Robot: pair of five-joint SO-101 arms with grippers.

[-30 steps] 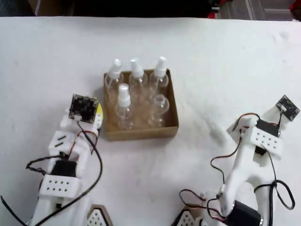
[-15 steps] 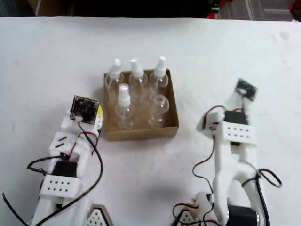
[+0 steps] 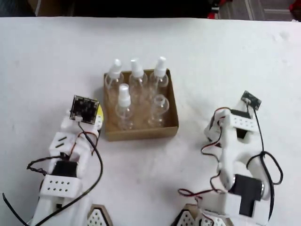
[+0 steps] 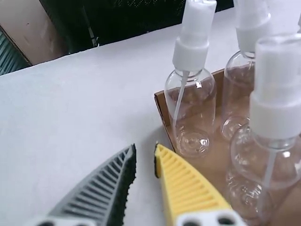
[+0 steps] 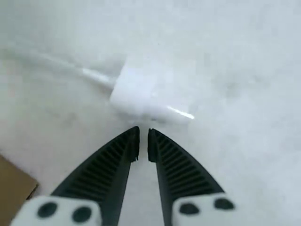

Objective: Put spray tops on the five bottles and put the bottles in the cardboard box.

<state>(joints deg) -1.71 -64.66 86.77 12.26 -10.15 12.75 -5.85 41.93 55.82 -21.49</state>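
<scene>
Left of the cardboard box (image 3: 141,133), the left gripper (image 4: 145,159) sits nearly closed, empty. Right of the box, the right gripper (image 5: 143,139), also nearly closed, points at a loose spray top (image 5: 141,96) on the table (image 3: 56,52). Five bottles (image 3: 137,84) stand in the box, four capped.
</scene>
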